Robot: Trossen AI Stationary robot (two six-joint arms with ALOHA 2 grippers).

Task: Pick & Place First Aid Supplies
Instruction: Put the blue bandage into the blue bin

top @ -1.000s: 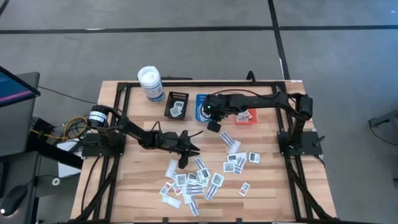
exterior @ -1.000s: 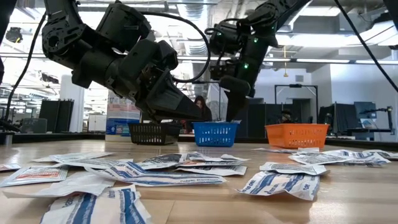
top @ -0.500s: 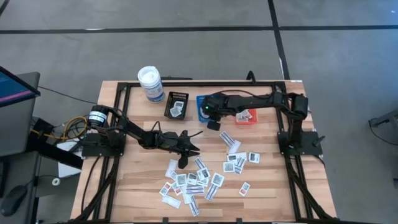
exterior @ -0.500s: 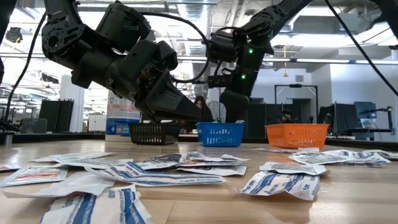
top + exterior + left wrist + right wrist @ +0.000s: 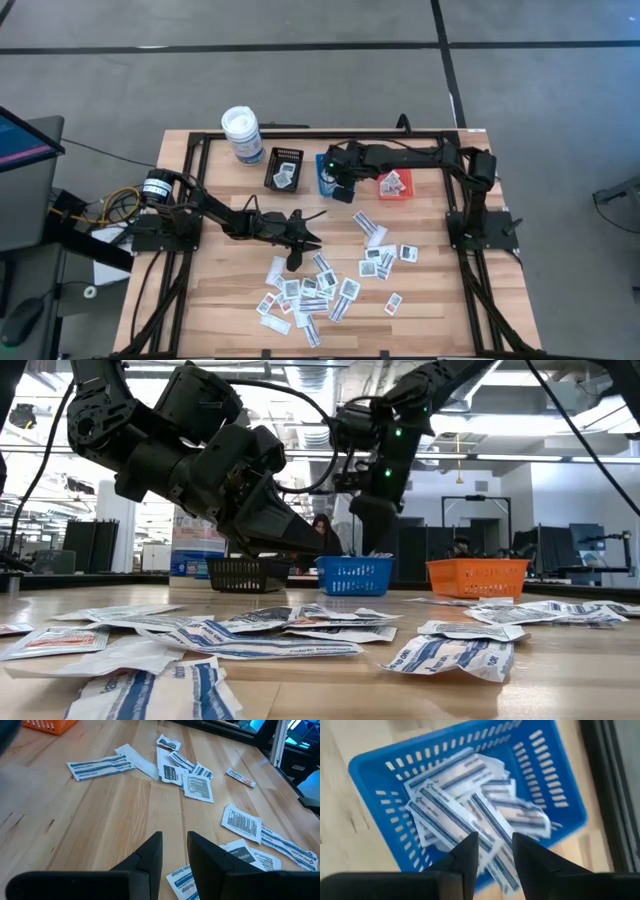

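Several first aid supplies (image 5: 320, 285) lie flat and scattered on the near half of the wooden table, as white packets with blue or dark print (image 5: 186, 776). More packets (image 5: 465, 795) lie piled in the blue tray (image 5: 365, 765). My right gripper (image 5: 495, 847) hovers open above that tray (image 5: 322, 160), with nothing between its fingers. My left gripper (image 5: 305, 243) hangs open just above the table at the far edge of the scattered packets (image 5: 270, 630). Its fingers (image 5: 150, 852) are empty.
A black tray (image 5: 288, 155) stands left of the blue one and an orange tray (image 5: 405, 192) right of it, each with a packet inside. A white canister (image 5: 241, 135) stands at the far left. A black frame rail (image 5: 300, 135) runs around the table.
My right gripper has moved a little toward the table's far edge and now stands over the blue tray.
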